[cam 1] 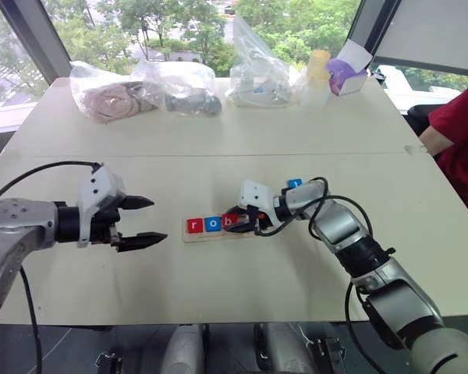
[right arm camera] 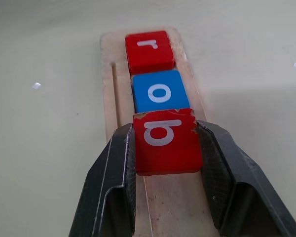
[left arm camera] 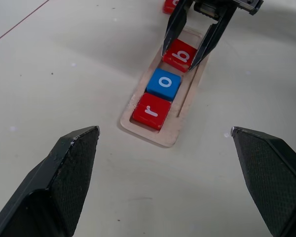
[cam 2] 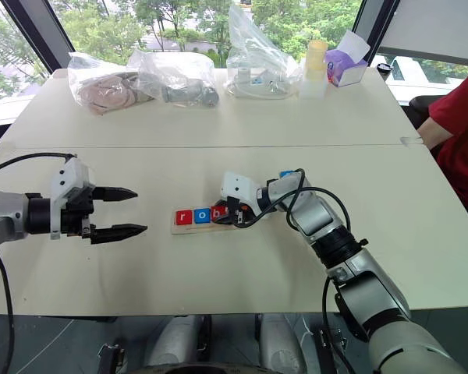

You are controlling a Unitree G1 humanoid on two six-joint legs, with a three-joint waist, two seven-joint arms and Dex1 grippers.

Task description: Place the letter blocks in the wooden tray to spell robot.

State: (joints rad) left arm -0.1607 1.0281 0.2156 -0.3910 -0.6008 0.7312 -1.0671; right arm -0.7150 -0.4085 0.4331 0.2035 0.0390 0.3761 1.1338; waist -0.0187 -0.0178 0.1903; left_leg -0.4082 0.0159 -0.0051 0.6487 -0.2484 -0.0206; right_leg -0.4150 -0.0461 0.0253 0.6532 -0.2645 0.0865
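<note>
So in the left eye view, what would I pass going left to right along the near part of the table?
Left gripper → red r block → blue o block → red b block held in the right gripper → blue block behind the right arm → person's red sleeve.

Daylight is being let in through the windows (cam 1: pixel 179 31) beyond the table (cam 1: pixel 218 132), far ahead of both grippers. The tabletop is being evenly lit, with soft shadows cast beneath the right gripper (right arm camera: pixel 167 163). The nearest finger bases are being rendered slightly soft in both wrist views.
</note>
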